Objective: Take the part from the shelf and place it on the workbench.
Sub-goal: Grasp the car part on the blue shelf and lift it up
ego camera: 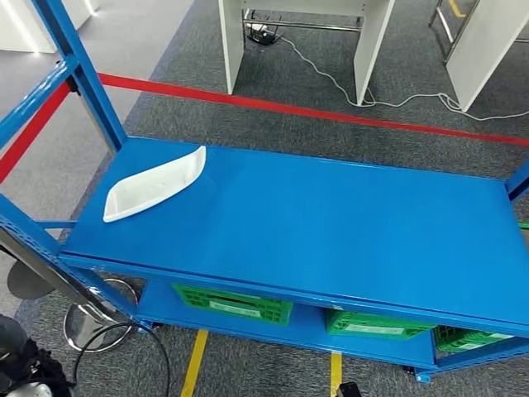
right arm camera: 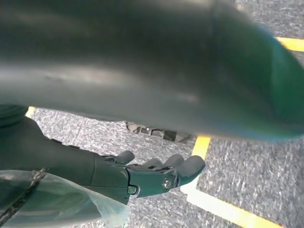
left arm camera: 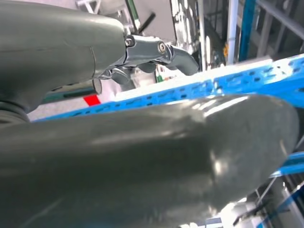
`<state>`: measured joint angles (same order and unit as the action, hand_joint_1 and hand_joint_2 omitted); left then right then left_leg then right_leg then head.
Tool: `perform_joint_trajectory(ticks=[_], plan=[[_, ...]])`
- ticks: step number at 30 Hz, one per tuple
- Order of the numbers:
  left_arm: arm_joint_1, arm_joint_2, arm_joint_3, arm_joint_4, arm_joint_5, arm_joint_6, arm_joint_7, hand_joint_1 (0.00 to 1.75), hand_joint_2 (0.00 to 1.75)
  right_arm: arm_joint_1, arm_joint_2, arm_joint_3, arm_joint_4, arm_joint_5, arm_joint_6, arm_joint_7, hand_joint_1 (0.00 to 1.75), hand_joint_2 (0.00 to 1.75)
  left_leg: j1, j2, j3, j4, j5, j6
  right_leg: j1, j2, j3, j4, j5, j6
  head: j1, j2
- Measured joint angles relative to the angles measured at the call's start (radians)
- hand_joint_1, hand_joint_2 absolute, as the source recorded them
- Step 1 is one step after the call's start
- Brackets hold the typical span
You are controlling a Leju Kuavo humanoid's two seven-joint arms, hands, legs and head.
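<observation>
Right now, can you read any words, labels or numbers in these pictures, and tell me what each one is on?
No text can be read.
White labels on the green crates under the shelf: too small and blurred to read.
White part on the shelf: no marking shows.
Left hand and right hand: no lettering shows.

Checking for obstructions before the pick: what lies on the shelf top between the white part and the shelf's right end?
Nothing: in the head view, the blue shelf top is bare from the white part rightward.
</observation>
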<state>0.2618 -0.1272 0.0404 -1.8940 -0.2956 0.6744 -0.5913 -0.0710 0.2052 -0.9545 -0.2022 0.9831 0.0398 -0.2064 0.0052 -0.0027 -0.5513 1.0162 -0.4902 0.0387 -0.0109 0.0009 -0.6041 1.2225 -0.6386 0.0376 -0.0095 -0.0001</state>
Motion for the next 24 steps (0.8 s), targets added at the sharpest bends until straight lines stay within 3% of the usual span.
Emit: perform_joint_trajectory(ticks=[1,2,3,5,6,8,11,13,16,17,18,19,20,21,22,24], plan=[[0.001,0.0,0.0,0.0,0.0,0.0,0.0,0.0,0.0,0.002,0.0,0.0,0.0,0.0,0.0,0.0,0.0,0.0,0.0,0.0,0.005,0.0,-0.006,0.0,0.0,0.0,-0.04,0.048,-0.014,0.002,0.001,0.0],[0.001,0.0,0.0,0.0,0.0,0.0,0.0,0.0,0.0,0.004,0.0,0.0,0.0,0.0,0.0,0.0,0.0,0.0,0.0,-0.001,0.012,0.0,-0.012,0.0,0.0,0.0,-0.066,0.066,-0.009,0.002,0.001,0.0],[0.002,0.0,0.0,0.0,0.0,0.0,0.0,0.0,0.0,0.006,0.0,0.0,0.0,0.0,0.0,0.0,0.0,0.0,0.0,-0.001,0.022,0.0,-0.019,-0.001,0.0,0.0,-0.073,0.047,0.02,0.001,0.001,0.0],[0.002,0.0,0.0,0.0,0.0,0.0,0.0,0.0,0.0,0.007,0.0,0.0,0.0,0.0,-0.001,0.0,0.0,0.0,0.0,-0.001,0.045,-0.001,-0.036,-0.006,0.0,-0.001,-0.041,-0.071,0.114,-0.004,0.001,0.0],[0.001,0.0,0.0,0.0,0.0,0.0,0.0,0.0,0.0,0.007,0.0,0.0,0.0,0.0,-0.001,0.001,0.0,0.0,0.0,-0.001,0.056,-0.001,-0.044,-0.01,0.003,-0.001,-0.024,-0.127,0.141,-0.006,0.0,0.0],[0.001,0.0,0.0,0.0,0.0,0.0,0.0,0.0,0.0,0.006,0.0,0.0,0.0,0.0,-0.001,0.001,0.0,0.0,0.0,0.0,0.066,-0.001,-0.054,-0.022,0.007,-0.004,-0.001,-0.177,0.15,-0.018,-0.001,0.0],[0.001,0.0,0.0,0.0,-0.006,0.0,-0.003,0.0,0.0,0.009,-0.001,-0.001,0.0,0.0,0.0,0.001,0.0,0.0,-0.001,0.0,0.071,0.008,-0.059,-0.037,0.007,-0.004,0.011,-0.187,0.153,-0.04,-0.003,0.0],[0.0,0.001,-0.001,0.0,-0.016,0.0,-0.007,0.0,0.0,0.008,-0.001,-0.003,0.0,0.001,0.002,0.002,0.0,0.0,0.001,0.0,0.046,0.064,-0.085,-0.046,0.003,-0.002,0.022,-0.194,0.152,-0.048,-0.006,0.0],[0.0,0.002,-0.002,0.0,-0.03,0.0,-0.009,0.0,0.0,0.006,0.0,-0.006,0.0,0.002,0.007,0.002,0.0,0.0,0.003,0.0,-0.056,0.241,-0.161,-0.056,0.003,-0.002,0.033,-0.197,0.143,-0.057,-0.008,0.0],[0.001,0.003,-0.002,0.001,-0.034,0.0,-0.008,0.0,0.0,0.007,-0.001,-0.006,0.0,0.002,0.008,0.002,0.0,0.0,0.004,0.0,-0.082,0.272,-0.163,-0.057,0.004,-0.001,0.037,-0.197,0.139,-0.058,-0.008,0.0],[0.001,0.004,-0.002,0.001,-0.04,-0.001,-0.007,0.0,0.0,0.008,-0.001,-0.007,0.0,0.003,0.009,0.003,0.0,0.0,0.004,0.0,-0.092,0.269,-0.145,-0.056,0.005,0.0,0.043,-0.197,0.135,-0.058,-0.008,0.0],[0.001,0.005,-0.003,0.001,-0.048,-0.002,-0.005,0.0,0.0,0.008,-0.001,-0.007,0.0,0.003,0.01,0.003,0.0,0.0,0.003,0.0,-0.085,0.23,-0.106,-0.053,0.007,0.001,0.05,-0.197,0.131,-0.058,-0.008,0.0],[0.0,0.007,-0.004,0.001,-0.056,-0.003,-0.001,0.0,0.0,0.007,0.0,-0.008,0.0,0.004,0.011,0.003,0.0,0.0,0.002,0.0,-0.067,0.168,-0.055,-0.047,0.008,0.002,0.058,-0.197,0.127,-0.058,-0.008,0.0],[0.0,0.01,-0.006,0.001,-0.064,-0.004,0.003,0.0,0.0,0.006,0.0,-0.008,0.0,0.004,0.012,0.003,0.0,0.0,-0.002,0.0,-0.05,0.113,-0.024,-0.04,0.009,0.003,0.065,-0.197,0.123,-0.056,-0.007,0.0],[-0.001,0.012,-0.008,0.002,-0.072,-0.007,0.008,0.0,0.0,0.006,0.0,-0.009,0.0,0.004,0.013,0.003,0.0,0.0,-0.005,0.001,-0.038,0.065,-0.012,-0.032,0.011,0.004,0.068,-0.197,0.119,-0.054,-0.008,0.0],[-0.003,0.016,-0.012,0.003,-0.091,-0.015,0.022,0.0,0.0,0.005,0.0,-0.011,0.0,0.004,0.015,0.003,0.0,0.0,-0.01,-0.001,-0.031,0.032,-0.009,-0.023,0.014,0.004,0.067,-0.196,0.113,-0.045,-0.01,0.0]])
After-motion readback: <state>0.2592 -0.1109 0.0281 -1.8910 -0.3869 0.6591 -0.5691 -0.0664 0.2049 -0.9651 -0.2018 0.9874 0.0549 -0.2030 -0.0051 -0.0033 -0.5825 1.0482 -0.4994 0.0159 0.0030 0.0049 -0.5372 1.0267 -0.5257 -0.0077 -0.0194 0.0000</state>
